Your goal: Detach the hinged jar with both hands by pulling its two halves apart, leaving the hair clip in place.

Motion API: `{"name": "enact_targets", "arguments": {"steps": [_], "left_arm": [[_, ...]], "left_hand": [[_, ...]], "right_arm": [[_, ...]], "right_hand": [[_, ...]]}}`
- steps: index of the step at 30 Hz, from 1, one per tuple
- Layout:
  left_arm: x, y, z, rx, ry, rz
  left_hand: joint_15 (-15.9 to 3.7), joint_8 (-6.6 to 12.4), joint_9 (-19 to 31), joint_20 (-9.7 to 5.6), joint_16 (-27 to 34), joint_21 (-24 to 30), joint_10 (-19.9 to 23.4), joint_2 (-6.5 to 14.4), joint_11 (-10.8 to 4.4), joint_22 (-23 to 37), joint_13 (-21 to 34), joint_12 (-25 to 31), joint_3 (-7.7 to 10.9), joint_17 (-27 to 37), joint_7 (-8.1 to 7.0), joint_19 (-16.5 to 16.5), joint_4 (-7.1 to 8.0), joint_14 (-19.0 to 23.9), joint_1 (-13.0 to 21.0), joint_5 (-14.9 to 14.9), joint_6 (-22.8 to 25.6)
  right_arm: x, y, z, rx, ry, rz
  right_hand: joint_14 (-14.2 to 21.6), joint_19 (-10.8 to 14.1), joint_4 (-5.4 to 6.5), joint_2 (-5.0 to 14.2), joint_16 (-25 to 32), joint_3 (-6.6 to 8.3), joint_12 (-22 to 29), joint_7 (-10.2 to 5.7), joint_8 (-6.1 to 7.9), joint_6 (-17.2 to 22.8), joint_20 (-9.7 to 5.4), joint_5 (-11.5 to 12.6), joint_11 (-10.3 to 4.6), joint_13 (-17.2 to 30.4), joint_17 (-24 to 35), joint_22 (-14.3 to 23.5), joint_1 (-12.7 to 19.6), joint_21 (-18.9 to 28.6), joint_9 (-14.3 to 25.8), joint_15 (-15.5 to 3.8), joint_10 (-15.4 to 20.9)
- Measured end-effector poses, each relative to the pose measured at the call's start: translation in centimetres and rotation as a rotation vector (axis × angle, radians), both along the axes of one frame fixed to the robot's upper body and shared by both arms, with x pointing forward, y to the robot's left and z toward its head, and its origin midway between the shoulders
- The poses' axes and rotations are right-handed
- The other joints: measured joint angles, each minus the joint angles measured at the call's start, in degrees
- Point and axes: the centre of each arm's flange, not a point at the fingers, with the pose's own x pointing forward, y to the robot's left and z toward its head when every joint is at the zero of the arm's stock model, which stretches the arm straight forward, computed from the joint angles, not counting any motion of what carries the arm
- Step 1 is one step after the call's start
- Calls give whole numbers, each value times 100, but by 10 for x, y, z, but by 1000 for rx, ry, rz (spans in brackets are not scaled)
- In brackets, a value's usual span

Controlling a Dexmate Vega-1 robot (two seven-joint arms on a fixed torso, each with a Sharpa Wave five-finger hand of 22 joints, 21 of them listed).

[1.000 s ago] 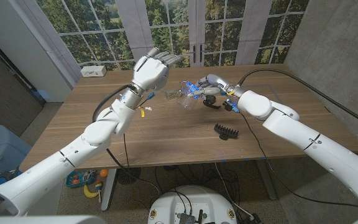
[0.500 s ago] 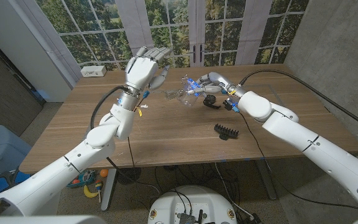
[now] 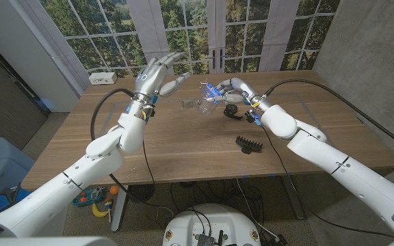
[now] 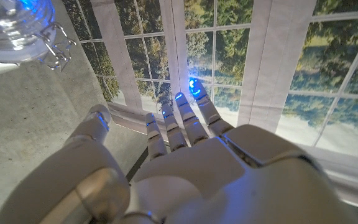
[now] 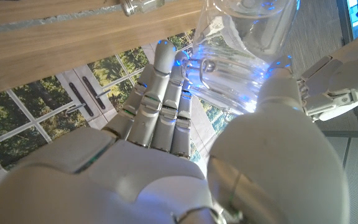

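My right hand (image 3: pixel 232 91) grips the clear glass hinged jar (image 3: pixel 206 102) just above the far middle of the table. The jar's lid and wire clasp (image 3: pixel 189 104) stick out toward my left hand (image 3: pixel 157 74). That hand hovers a little to the jar's left with its fingers spread and nothing in it. In the right wrist view the jar (image 5: pixel 241 56) sits between my thumb and fingers. In the left wrist view the jar (image 4: pixel 14 28) and its wire clasp (image 4: pixel 58 46) lie beyond my spread fingers (image 4: pixel 185 121). A black hair clip (image 3: pixel 249 145) lies on the table right of centre.
A small black object (image 3: pixel 232 113) lies on the wooden table (image 3: pixel 183 154) just under my right hand. A white box (image 3: pixel 102 78) sits at the table's far left corner. Black cables run along both arms. Windows stand behind the table.
My left hand has opened from curled fingers to a spread hand and turned toward the jar's lid. My right hand has kept hold of the jar, lifting it slightly.
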Motion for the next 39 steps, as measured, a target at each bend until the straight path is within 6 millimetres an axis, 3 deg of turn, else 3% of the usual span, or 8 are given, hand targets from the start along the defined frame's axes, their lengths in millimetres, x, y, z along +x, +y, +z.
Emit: {"name": "enact_targets", "arguments": {"steps": [9,22,30,35,39], "left_arm": [[13,12,-3,-95,216,-201],[24,22,-11,-183,437,-462],[34,30,-18,-236,539,-576],[39,33,-21,-274,591,-659],[44,36,-24,-308,623,-720]], "left_hand": [[11,-17,-35,118,-21,-414,-505,-75,-13,1,-286,0,-145,-288,-122,-406,18,-562,-575,0,-391],[26,-22,-79,189,-44,-1075,-1207,-371,-154,-28,-737,0,-419,-732,-75,-954,8,-1367,-1349,49,-1034],[53,-22,-79,76,-44,-1462,-1631,-100,-175,-27,-933,-5,-486,-913,19,-1202,166,-1993,-1739,134,-1327],[37,-23,-106,18,-44,-1625,-1895,131,-208,-27,-981,-21,-472,-938,81,-1224,415,-2226,-1903,207,-1389],[37,-22,-106,-144,-44,-1754,-2007,179,-224,-27,-989,-21,-476,-953,134,-1211,579,-2398,-1909,267,-1441]], "right_arm": [[-4,2,-5,14,-61,-31],[-7,6,-15,17,-139,-88],[-9,8,-19,2,-192,-140],[-9,11,-24,-13,-212,-165],[-8,13,-26,-29,-228,-186]], "right_hand": [[0,0,0,0,0,0,-44,0,-24,0,0,39,0,-27,0,0,0,22,-35,0,0],[0,1,1,0,21,-1,-45,-1,-55,-1,0,39,1,-27,0,0,0,64,-75,0,1],[0,1,1,0,21,-1,-84,-2,-36,-1,0,39,1,-25,-14,-28,0,86,-101,0,1],[0,1,1,0,43,-1,-84,-10,-36,-9,0,34,1,-52,-14,-28,0,107,-102,0,1],[0,1,26,0,43,-26,-84,-9,-36,-9,0,23,1,-44,-14,-28,0,107,-101,0,1]]}}
